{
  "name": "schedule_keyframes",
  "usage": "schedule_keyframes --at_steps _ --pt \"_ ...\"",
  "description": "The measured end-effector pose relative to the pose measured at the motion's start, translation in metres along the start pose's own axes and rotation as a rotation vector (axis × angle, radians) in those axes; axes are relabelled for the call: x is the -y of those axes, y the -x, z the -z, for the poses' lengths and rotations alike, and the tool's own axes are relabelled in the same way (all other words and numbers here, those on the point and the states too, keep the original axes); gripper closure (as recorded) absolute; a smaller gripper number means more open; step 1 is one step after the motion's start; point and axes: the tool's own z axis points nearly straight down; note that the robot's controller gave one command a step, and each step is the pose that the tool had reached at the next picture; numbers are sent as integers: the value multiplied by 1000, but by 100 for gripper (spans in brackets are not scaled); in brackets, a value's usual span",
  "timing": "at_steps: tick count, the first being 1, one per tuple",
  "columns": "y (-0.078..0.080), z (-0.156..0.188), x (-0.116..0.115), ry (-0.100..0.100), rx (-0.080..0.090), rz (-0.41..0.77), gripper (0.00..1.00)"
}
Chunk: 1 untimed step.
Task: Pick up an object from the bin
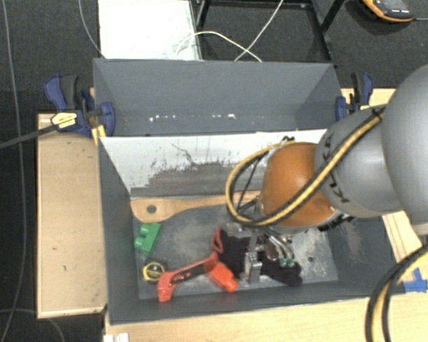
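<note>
My gripper (255, 261) is low in the bin's front middle, under the arm's orange cover. It is over a black cloth-like object, just right of a red and black hand clamp (193, 271), whose red handle stretches left along the bin floor and whose orange end (224, 278) lies just left of the gripper. The black object (285, 273) lies against the gripper's right side. Whether anything sits between the fingers is hidden.
A long wooden spatula (180, 207) lies across the back of the bin floor, its right end under the arm. A green block (147, 237) and a small yellow round thing (152, 270) sit at the left. The arm covers the bin's right side.
</note>
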Motion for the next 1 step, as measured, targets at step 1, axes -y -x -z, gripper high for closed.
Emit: schedule_keyframes --at_steps 1 --pt "14 0 -7 1 7 56 100"
